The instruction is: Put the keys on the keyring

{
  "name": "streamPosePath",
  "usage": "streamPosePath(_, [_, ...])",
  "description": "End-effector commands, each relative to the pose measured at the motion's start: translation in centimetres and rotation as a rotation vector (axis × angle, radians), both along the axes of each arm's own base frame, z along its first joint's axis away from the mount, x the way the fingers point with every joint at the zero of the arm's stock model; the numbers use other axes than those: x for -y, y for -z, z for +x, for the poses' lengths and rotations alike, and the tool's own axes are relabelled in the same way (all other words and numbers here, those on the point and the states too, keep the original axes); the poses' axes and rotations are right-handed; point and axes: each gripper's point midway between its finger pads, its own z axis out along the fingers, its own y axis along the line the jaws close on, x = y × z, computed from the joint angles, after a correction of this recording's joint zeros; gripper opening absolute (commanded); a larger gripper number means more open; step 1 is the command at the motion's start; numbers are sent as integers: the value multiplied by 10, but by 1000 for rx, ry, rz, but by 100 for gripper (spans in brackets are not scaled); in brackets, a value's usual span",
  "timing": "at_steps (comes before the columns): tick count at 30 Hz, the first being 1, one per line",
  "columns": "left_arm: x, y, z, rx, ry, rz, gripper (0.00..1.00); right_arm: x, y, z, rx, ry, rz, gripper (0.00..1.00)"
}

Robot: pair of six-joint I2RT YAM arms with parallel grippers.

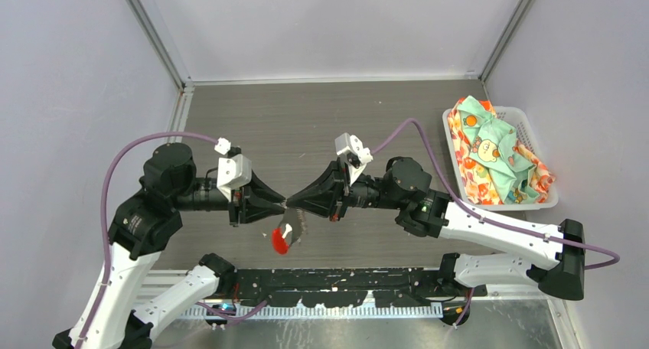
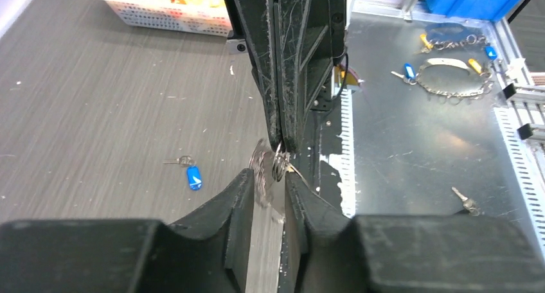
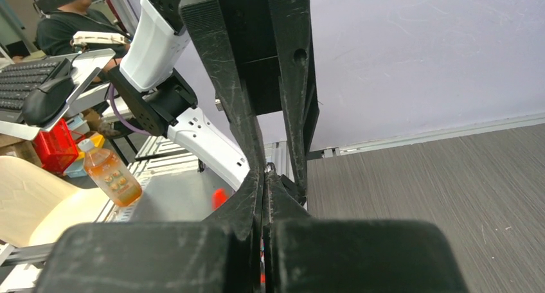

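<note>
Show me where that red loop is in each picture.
Top: red loop hangs just below the meeting tips, centre.
Left wrist: unseen; only silvery rings between the tips.
Right wrist: small red patch left of the tips.
Shared: left gripper meeting right gripper tip to tip.

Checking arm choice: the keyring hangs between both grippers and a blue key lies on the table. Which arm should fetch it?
Probably left. The left gripper has its jaws slightly apart, while the right gripper is shut on the keyring. The blue key shows in the left wrist view.
</note>
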Motion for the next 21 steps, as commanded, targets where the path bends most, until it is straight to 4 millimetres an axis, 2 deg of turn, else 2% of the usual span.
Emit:
streamPosePath(1, [2, -14, -15, 1, 66, -58, 30, 10, -40, -7, 53, -6, 108, 1])
streamPosePath(4, [2, -13, -22, -12, 100, -59, 36, 10, -41, -7, 53, -4, 110, 1])
streamPosePath(7, [2, -9, -23, -21, 105, -48, 37, 10, -41, -6, 53, -3, 114, 1])
streamPosePath(14, [5, -10, -6, -58, 32, -39, 22, 8, -41, -7, 45, -12, 119, 1])
streamPosePath(18, [5, -8, -4, -51, 23, -46, 1, 7, -41, -7, 46, -14, 125, 1])
streamPosePath(21, [5, -8, -1, -50, -3, -53, 1, 7, -40, -7, 43, -14, 124, 1])
